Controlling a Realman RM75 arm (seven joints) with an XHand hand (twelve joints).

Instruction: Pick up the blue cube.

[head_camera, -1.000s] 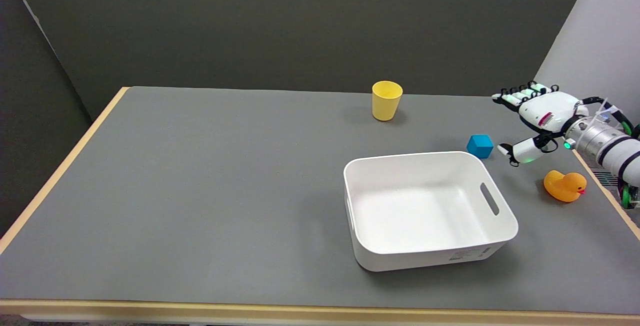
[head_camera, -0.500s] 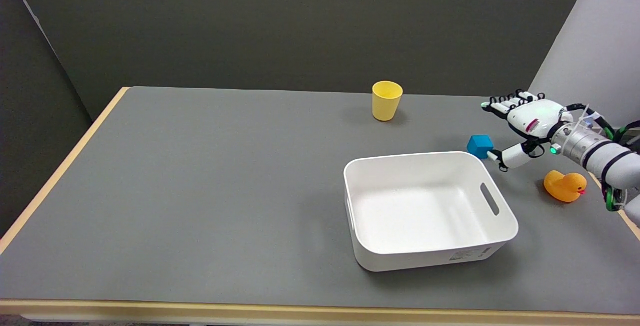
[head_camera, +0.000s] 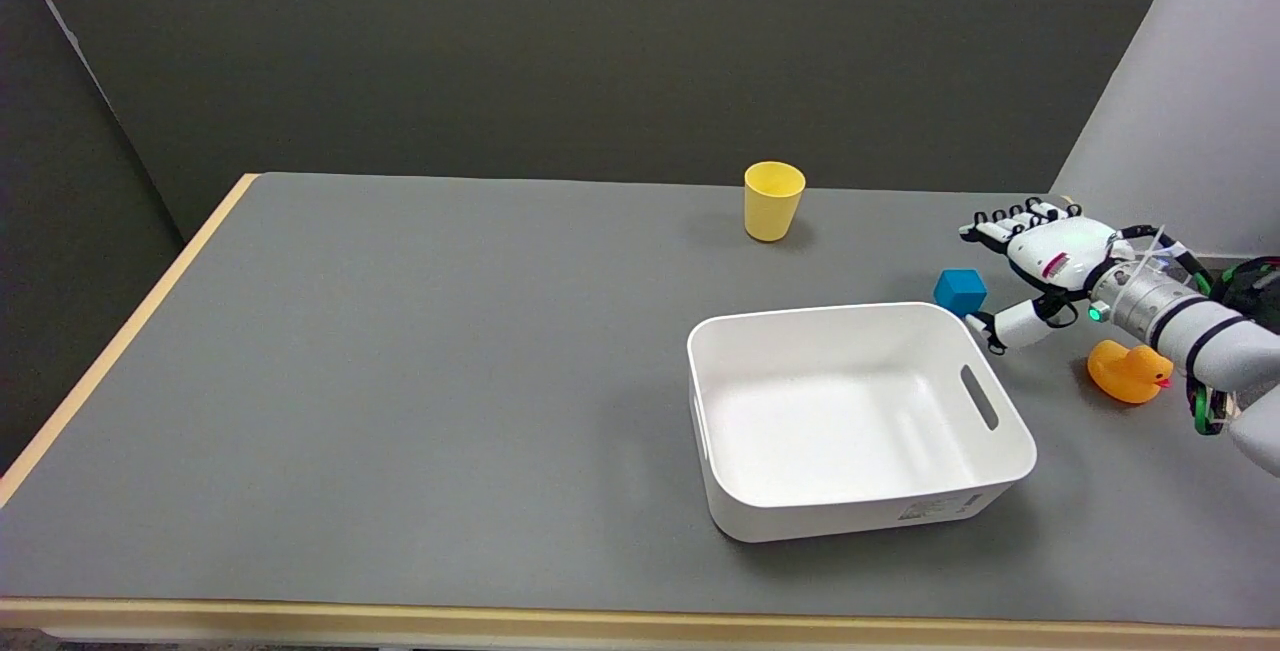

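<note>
The blue cube (head_camera: 960,291) rests on the grey table just behind the far right corner of the white bin (head_camera: 905,314). My right hand (head_camera: 1030,266) hovers immediately to the cube's right, fingers spread apart and holding nothing. Its thumb reaches toward the cube's near right side, very close to it, while the other fingers stretch out above and behind the cube. Whether the thumb touches the cube I cannot tell.
A yellow cup (head_camera: 773,200) stands upright at the table's back. An orange rubber duck (head_camera: 1129,371) lies by the right edge, under my forearm. The white bin's rim sits right in front of the cube. The table's right edge (head_camera: 1225,401) is close.
My right hand has moved left and downward, closing in on the blue cube, with the thumb now beside it. The cube, bin, cup and duck have stayed put.
</note>
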